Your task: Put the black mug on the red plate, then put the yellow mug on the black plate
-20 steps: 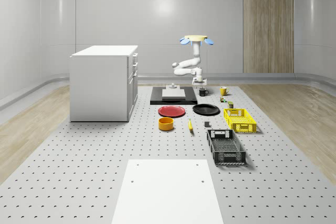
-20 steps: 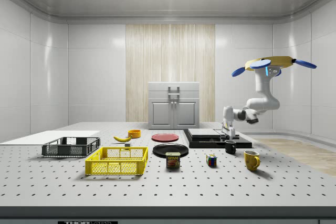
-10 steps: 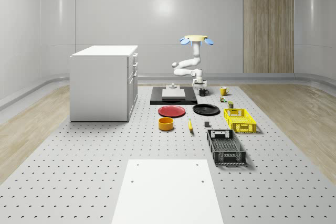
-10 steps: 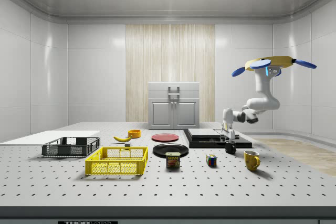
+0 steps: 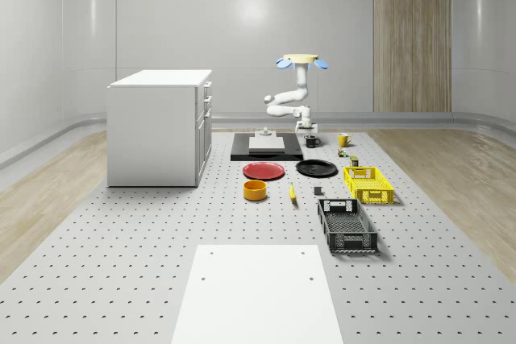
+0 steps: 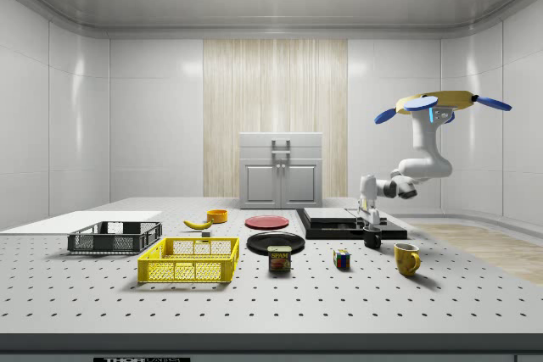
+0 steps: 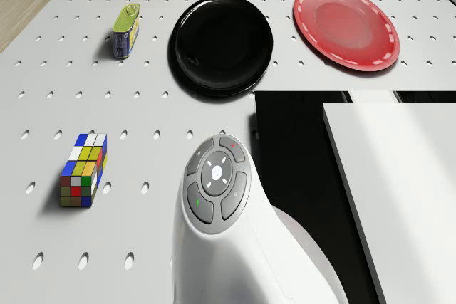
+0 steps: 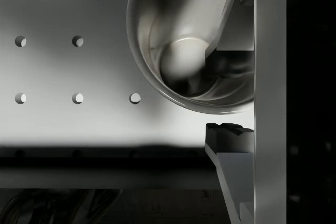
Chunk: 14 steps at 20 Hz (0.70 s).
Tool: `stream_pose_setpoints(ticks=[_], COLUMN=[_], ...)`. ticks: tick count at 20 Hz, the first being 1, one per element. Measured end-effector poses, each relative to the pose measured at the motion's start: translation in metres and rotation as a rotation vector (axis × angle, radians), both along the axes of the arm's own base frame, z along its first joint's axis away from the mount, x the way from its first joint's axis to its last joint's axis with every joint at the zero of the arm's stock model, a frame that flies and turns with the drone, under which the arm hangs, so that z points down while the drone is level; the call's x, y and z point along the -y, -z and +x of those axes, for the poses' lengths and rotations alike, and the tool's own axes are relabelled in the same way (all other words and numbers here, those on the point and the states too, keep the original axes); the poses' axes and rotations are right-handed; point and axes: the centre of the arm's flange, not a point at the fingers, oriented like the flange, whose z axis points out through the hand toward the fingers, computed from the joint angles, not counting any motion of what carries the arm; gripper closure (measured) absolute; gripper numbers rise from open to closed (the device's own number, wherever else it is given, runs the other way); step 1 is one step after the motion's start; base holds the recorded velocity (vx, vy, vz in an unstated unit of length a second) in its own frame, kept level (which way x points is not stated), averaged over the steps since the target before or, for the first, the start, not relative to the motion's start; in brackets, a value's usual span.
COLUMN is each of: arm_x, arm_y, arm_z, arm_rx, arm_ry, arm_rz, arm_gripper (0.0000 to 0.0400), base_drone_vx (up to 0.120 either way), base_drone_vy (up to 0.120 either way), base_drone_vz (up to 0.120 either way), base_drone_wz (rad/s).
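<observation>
hovering over the table's far end, right of centre in the whole-scene view: drone (image 5: 301, 60). gripper (image 8: 223, 90) lowered onto black mug (image 6: 372, 239), fingers (image 8: 227, 137) spread astride its wall, one inside the cup, one outside, not clamped. mug standing beside black slab (image 5: 267, 151). red plate (image 7: 346, 26) beside black plate (image 7: 221, 44).

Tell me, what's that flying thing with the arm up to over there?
The drone hovers beside the table's far end, its arm bent down so the gripper reaches the black mug. In the wrist view one finger is inside the mug and the other outside its wall. The red plate and black plate are bare; the yellow mug stands untouched.
</observation>
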Motion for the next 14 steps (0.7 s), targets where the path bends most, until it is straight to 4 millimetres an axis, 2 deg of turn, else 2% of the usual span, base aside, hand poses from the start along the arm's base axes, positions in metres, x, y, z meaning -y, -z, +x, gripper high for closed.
stream_pose_setpoints(ticks=[10, 14], arm_x=[0.000, 0.000], arm_y=[0.029, 0.033], arm_z=[0.000, 0.000], arm_rx=[0.000, 0.000], arm_ry=[0.000, 0.000], arm_rz=[0.000, 0.000], arm_gripper=[0.0289, 0.0290], base_drone_vx=[0.000, 0.120], base_drone_vy=[0.000, -0.120], base_drone_vz=[0.116, 0.120], base_drone_wz=[0.000, 0.000])
